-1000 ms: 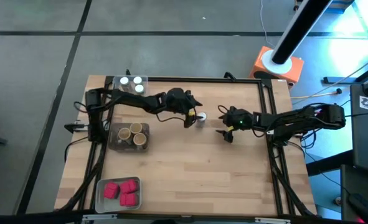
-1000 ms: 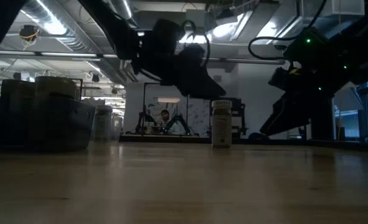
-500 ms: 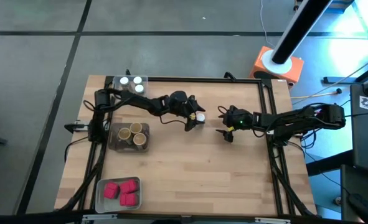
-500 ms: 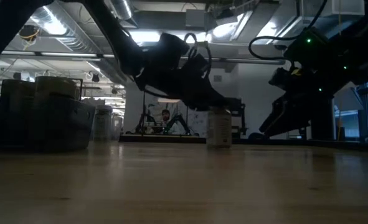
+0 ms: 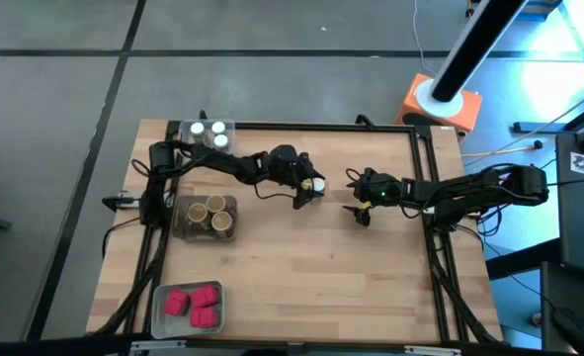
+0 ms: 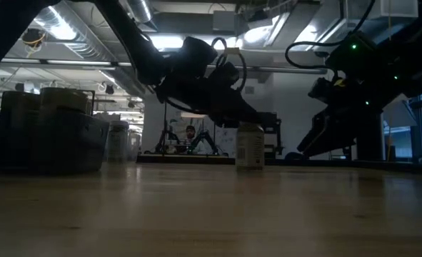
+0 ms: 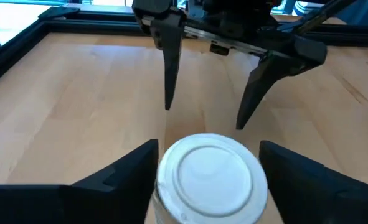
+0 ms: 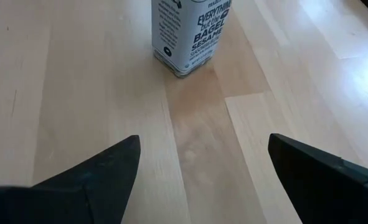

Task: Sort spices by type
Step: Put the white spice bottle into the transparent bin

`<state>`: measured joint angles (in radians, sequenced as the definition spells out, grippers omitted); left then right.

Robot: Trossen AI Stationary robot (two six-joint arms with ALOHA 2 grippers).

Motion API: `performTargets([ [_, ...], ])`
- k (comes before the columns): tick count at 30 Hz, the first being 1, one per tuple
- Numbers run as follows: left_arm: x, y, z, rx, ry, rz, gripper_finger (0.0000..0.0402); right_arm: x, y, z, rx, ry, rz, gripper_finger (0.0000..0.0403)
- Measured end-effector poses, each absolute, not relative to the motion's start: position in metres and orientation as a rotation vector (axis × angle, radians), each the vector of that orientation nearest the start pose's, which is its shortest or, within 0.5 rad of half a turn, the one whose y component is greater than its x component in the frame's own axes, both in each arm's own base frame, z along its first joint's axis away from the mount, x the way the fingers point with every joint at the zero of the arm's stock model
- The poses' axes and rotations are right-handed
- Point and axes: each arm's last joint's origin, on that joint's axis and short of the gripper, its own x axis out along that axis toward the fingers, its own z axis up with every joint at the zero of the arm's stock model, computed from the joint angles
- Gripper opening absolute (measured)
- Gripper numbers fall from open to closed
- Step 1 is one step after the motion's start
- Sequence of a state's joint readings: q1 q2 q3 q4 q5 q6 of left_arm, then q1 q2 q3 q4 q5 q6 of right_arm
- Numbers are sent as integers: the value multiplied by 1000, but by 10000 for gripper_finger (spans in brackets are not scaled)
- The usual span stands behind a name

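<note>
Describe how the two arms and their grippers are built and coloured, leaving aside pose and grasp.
Both arms are dark, slim and jointed, with black cables looping along them. The left gripper and right gripper each have two black, wedge-shaped fingers tapering to tips. A small green light shows near the right arm's wrist.

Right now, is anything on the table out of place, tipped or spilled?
Only one white-lidded spice jar stands upright mid-table, away from the trays, between the left gripper's open fingers. Nothing is tipped or spilled.

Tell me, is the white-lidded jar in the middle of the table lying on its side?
No, the white-lidded jar stands upright on the table, between the left gripper's fingers.
</note>
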<state>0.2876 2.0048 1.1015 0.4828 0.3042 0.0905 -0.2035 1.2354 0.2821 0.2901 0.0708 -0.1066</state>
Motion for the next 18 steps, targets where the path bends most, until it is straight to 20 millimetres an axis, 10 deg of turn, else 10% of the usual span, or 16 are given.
performTargets([
  [12,401,110,153,-59,405,-28,190,196,-42,128,-58,677,-228,353],
  [18,388,104,195,-13,395,35,190,196,-42,128,-58,676,-228,353],
])
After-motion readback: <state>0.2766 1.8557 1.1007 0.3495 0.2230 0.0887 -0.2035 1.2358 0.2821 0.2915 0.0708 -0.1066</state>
